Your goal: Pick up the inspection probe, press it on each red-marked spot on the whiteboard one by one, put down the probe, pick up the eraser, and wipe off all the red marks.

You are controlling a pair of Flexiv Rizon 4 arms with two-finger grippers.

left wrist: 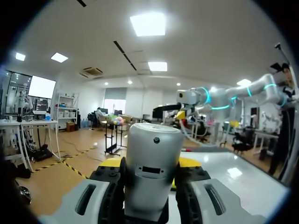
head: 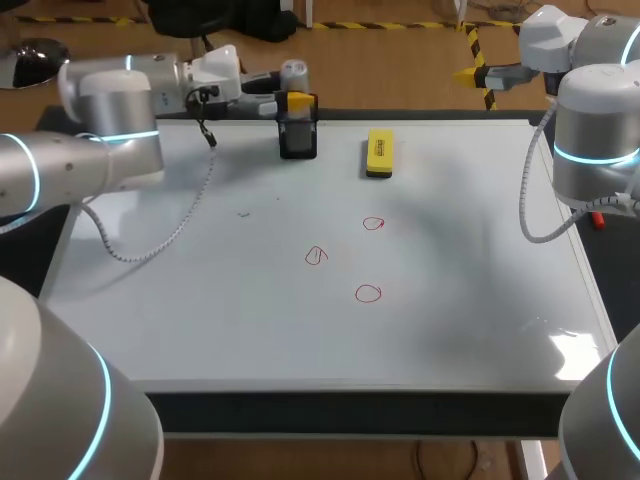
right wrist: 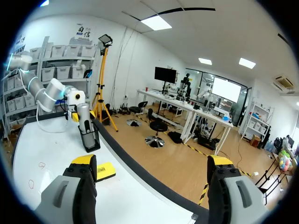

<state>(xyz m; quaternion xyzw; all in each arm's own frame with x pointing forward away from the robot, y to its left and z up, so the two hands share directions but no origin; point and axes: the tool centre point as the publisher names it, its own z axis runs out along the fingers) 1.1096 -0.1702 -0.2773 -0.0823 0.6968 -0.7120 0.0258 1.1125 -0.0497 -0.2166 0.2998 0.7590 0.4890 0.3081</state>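
Gripping the inspection probe (left wrist: 152, 172), the left gripper (left wrist: 150, 162) has both fingers pressed against the silver barrel from opposite sides, so it is closed on it. The probe stands upright in the black holder (head: 298, 138) at the far edge of the whiteboard (head: 200, 320). From the head view its lower end looks seated in the holder, not lifted out. Judgement: this is the pick-up step, and a side clamp high on the barrel keeps the tip free for pressing.

The right gripper (right wrist: 152, 163) is wide open, nothing between its fingers. It is parked past the board's far right corner, well apart from everything, probably so it stays out of the left arm's way.

The yellow eraser (head: 379, 153) lies flat just beside the holder on its right, untouched. Three red marks (head: 368, 293) sit mid-board, loose hand-drawn circles set apart from each other, all unwiped. No probing or erasing done yet by the look of it.

Surface: glossy white, with glare near the right front corner and faint grey smudging on the right half. A small dark fleck (head: 243, 212) sits left of the marks. A coiled cable (head: 160, 240) from the left arm droops onto the board's left side and could snag on a long reach.
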